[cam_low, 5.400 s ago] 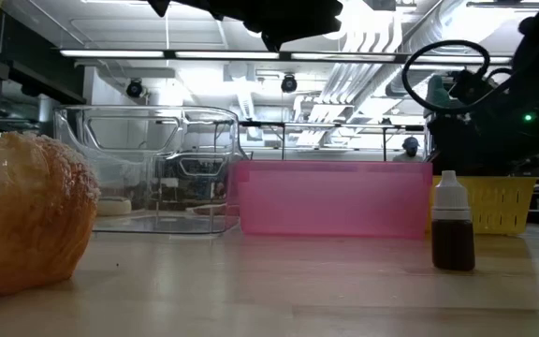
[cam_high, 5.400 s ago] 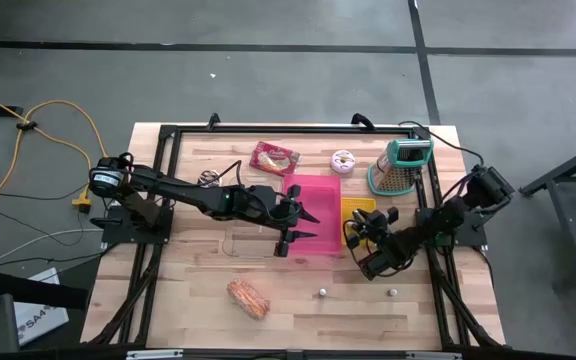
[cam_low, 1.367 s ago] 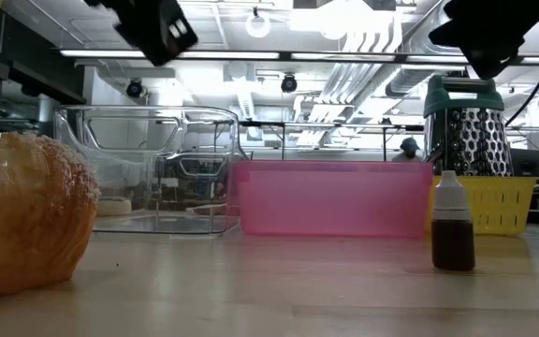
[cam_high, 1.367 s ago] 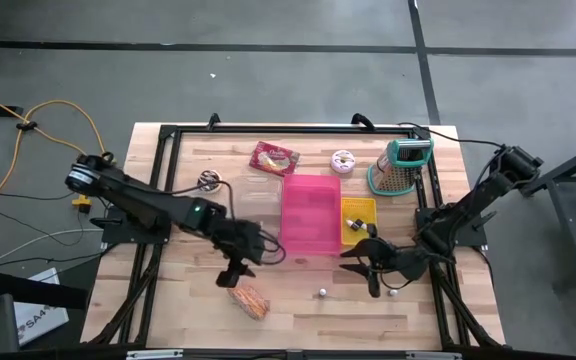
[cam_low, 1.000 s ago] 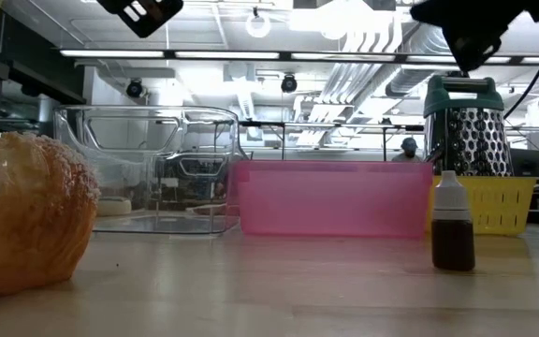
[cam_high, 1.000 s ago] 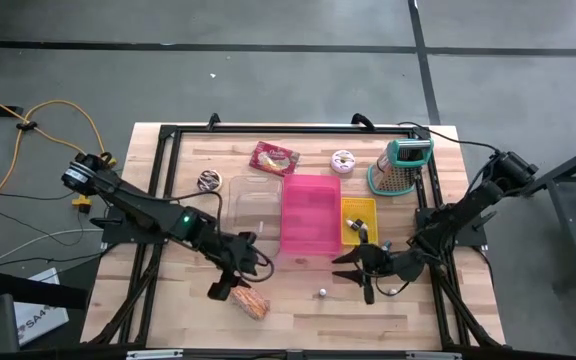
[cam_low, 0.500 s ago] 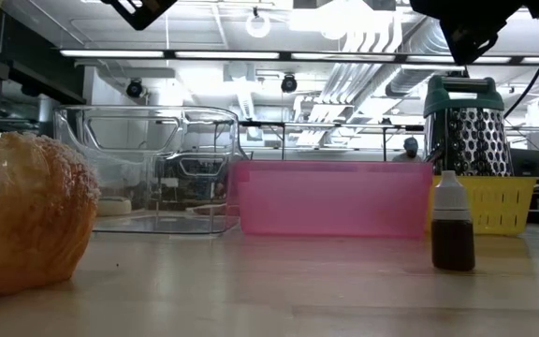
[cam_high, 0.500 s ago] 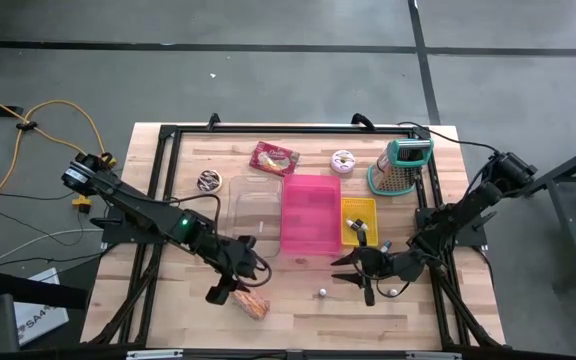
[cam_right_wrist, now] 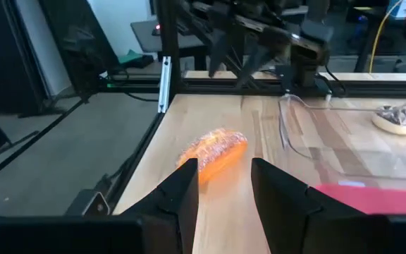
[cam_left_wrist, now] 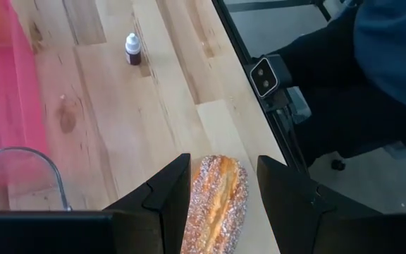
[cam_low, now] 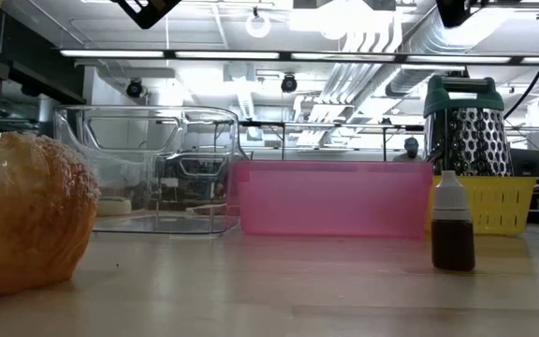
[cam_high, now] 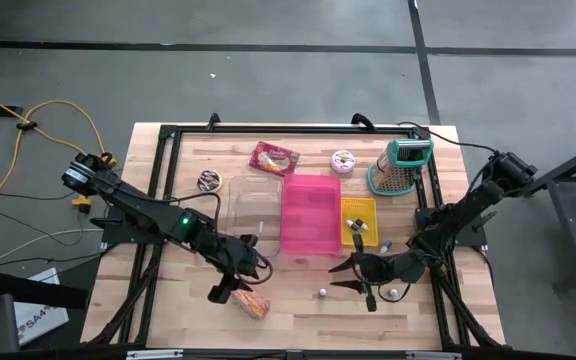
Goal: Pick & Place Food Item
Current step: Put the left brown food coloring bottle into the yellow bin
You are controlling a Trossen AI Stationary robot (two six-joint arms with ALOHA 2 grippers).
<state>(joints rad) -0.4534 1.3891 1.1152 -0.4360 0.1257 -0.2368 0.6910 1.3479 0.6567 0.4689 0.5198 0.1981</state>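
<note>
A sugar-coated orange pastry (cam_high: 250,301) lies on the wooden table near its front edge, left of centre. In the low view the pastry (cam_low: 26,217) fills the left side. My left gripper (cam_high: 230,290) hangs open above it. In the left wrist view its fingers (cam_left_wrist: 172,189) frame the pastry (cam_left_wrist: 217,204) without touching. My right gripper (cam_high: 343,278) is open, level, right of centre, facing the pastry (cam_right_wrist: 213,154). It is clear of the table.
A pink bin (cam_high: 311,214) stands mid-table with a clear container (cam_high: 252,205) on its left and a yellow basket (cam_high: 359,219) on its right. A small brown bottle (cam_low: 454,223) stands near the front. A grater (cam_high: 401,165), a donut (cam_high: 343,160) and a wrapped snack (cam_high: 273,157) lie at the back.
My right gripper has risen well up, almost leaving the top of the low view, and has turned a good way. Its fingers stay open. The pastry has kept its place.
</note>
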